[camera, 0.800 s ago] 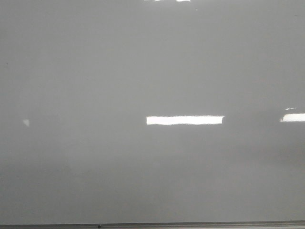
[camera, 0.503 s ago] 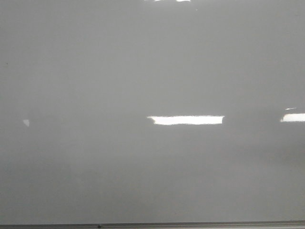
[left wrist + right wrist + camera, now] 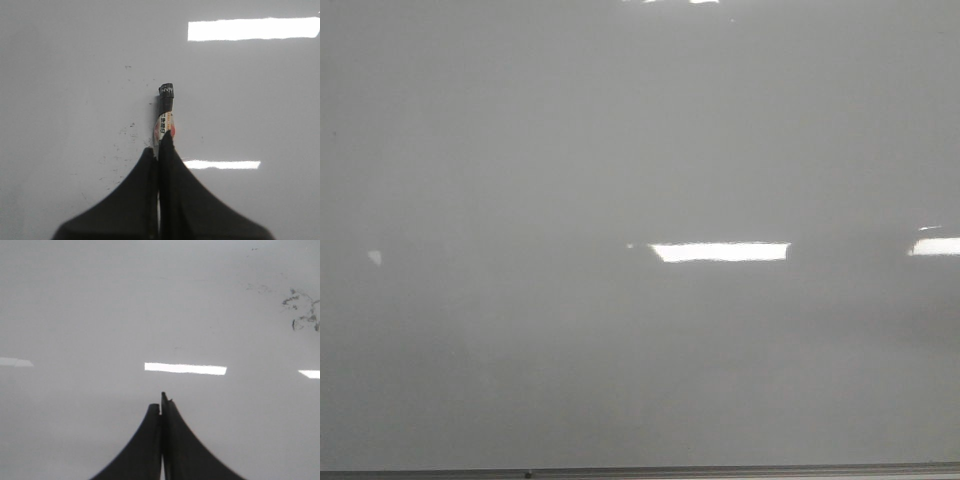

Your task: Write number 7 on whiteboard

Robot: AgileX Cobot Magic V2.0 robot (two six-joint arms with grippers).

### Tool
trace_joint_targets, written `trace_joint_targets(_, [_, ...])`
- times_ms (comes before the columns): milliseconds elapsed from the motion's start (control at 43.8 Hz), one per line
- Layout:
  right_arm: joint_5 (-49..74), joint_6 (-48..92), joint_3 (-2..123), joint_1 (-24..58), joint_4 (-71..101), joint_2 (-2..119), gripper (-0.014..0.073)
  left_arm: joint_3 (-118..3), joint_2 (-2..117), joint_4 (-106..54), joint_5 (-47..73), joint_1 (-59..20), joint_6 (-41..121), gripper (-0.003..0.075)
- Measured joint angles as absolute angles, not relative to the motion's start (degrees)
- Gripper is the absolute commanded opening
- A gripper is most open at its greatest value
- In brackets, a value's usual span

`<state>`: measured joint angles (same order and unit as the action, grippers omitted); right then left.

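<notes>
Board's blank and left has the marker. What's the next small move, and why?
Probably ease the left gripper forward until the marker tip meets the whiteboard, then start the 7's top bar. No stroke shows in the front view, only glare and faint old smudges. The right gripper is shut on nothing and can stay put.

The whiteboard (image 3: 520, 150) is one big flat sheet, and in the front view nothing stands on it. A thin metal strip (image 3: 720, 471) runs along its near edge. In the left wrist view, a marker (image 3: 165, 117) sticks out past the left gripper (image 3: 159, 150), over bare board. Old smudges (image 3: 302, 315) lie flat and block nothing.
</notes>
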<state>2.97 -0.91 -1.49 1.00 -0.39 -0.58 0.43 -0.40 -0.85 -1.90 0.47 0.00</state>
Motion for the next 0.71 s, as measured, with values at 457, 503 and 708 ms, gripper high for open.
trace_joint_targets(457, [10.28, -1.64, 11.73, 1.00, 2.72, -0.58, -0.0068, -10.83, -0.40, -5.73, 3.93, 0.47, 0.00, -0.0021])
trace_joint_targets(503, [12.28, -1.08, 14.04, 1.00, 2.57, -0.40, -0.0068, -14.21, 0.06, -5.73, 6.59, 0.47, 0.00, -0.0021])
trace_joint_targets(708, [20.93, 0.00, 27.13, 1.00, 1.72, 6.77, -0.0068, -26.30, 6.32, -4.49, 18.41, 0.47, 0.77, -0.0021])
